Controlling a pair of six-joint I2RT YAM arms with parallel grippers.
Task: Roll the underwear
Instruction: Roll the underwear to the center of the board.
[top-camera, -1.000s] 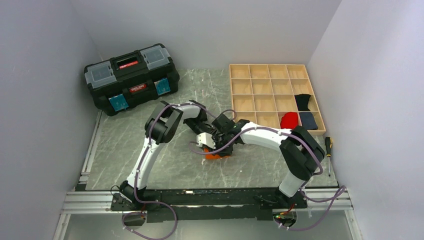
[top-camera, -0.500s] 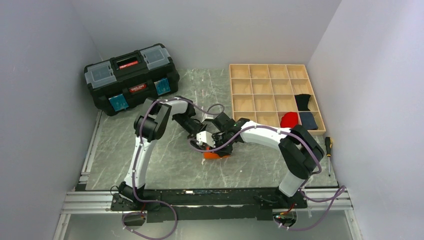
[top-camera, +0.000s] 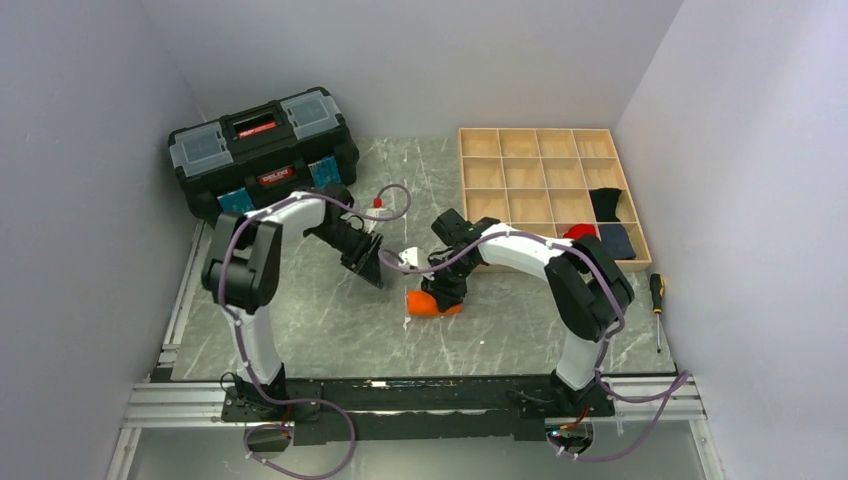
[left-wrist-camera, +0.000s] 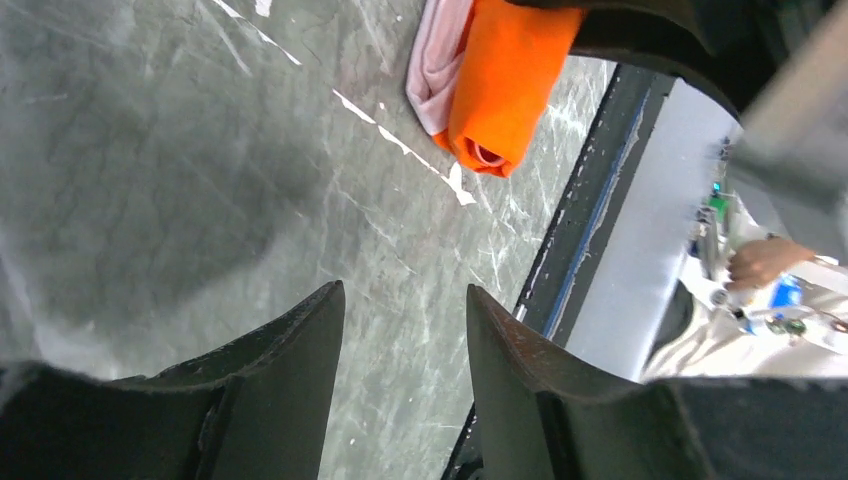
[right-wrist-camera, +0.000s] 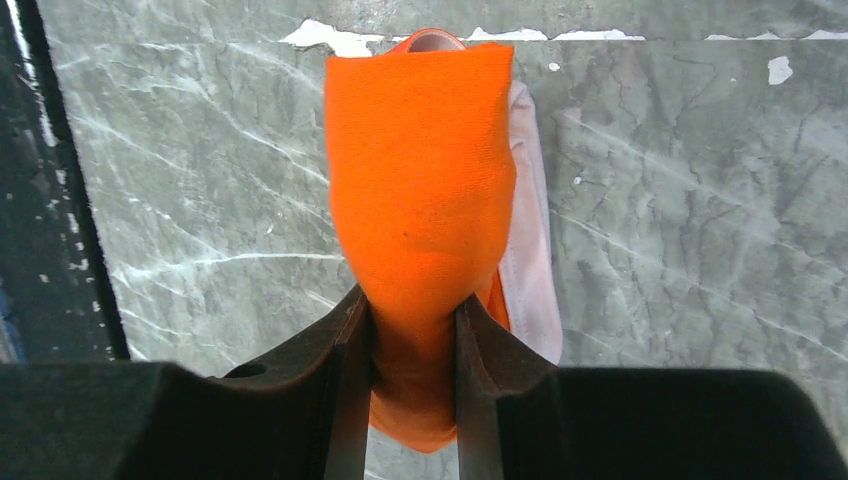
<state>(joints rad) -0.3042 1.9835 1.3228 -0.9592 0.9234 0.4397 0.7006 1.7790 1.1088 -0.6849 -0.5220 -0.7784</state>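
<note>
The underwear (top-camera: 430, 303) is a rolled orange bundle with white trim, lying on the marble table in front of the arms. In the right wrist view the roll (right-wrist-camera: 420, 180) runs away from the camera, and my right gripper (right-wrist-camera: 412, 320) is shut on its near end. The right gripper (top-camera: 447, 288) sits at the roll's right end in the top view. My left gripper (top-camera: 368, 262) is open and empty, to the left of the roll. In the left wrist view its jaws (left-wrist-camera: 403, 295) stand apart over bare table, with the roll (left-wrist-camera: 500, 85) ahead.
A black toolbox (top-camera: 263, 152) stands at the back left. A wooden compartment tray (top-camera: 520, 190) stands at the back right, holding a red bundle (top-camera: 578, 238), a black bundle (top-camera: 606, 203) and a navy bundle (top-camera: 618, 241). A screwdriver (top-camera: 658, 300) lies at the right edge.
My left gripper has pulled away from the roll to the left and back, and its elbow has swung left. The right gripper has stayed on the orange roll.
</note>
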